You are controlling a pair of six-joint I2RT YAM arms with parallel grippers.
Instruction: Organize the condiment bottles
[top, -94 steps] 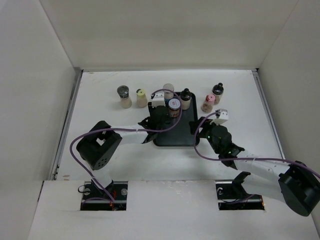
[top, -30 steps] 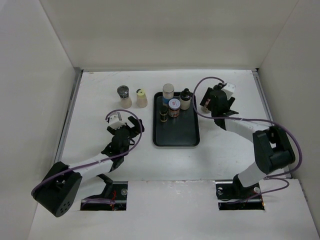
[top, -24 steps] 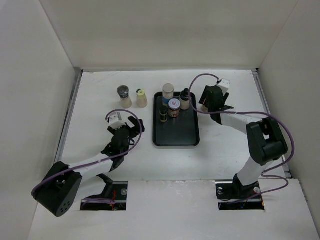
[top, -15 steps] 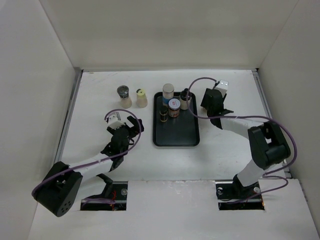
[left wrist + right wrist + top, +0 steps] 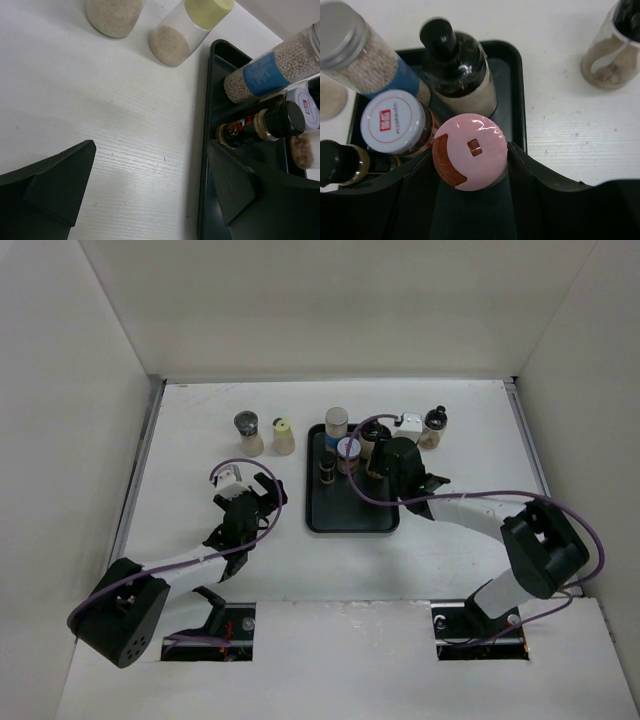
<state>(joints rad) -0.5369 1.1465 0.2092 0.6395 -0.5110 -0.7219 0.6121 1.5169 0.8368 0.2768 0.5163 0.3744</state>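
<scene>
R tool (image 5: 470,152) clamped on pink-cap bottle (image 5: 469,160): fingers (image 5: 415,185) press in on both sides just under the cap. Bottle sits over the tray (image 5: 514,90), nearer tray's right edge, roughly mid-length. Can't tell if its base touches tray floor.

Just beyond it, dark-neck bottle (image 5: 455,70) w/ black cap and pale contents, upright by tray's far edge. Left of pink cap, v. close, white-lid jar (image 5: 395,122) w/ red label on lid. Beyond the jar, blue-label bottle (image 5: 362,55) w/ silver cap, full of pale grains, at tray's far edge. By tray's left edge, small dark bottle (image 5: 342,162), black cap, gold neck band.

Off tray, on the surface (image 5: 560,125) near its far edge and right of tray's far-right corner: tan-powder bottle (image 5: 612,47), dark cap, standing alone.

L tool (image 5: 150,150) wide open, nothing between its fingers, over bare surface just left of tray's left edge.

Ahead of it, toward surface's far edge, yellow-cap bottle (image 5: 187,25), pale powder inside. Grey-cap bottle (image 5: 246,432) just left of that. Both upright per top view, close together, clear of the tray.
</scene>
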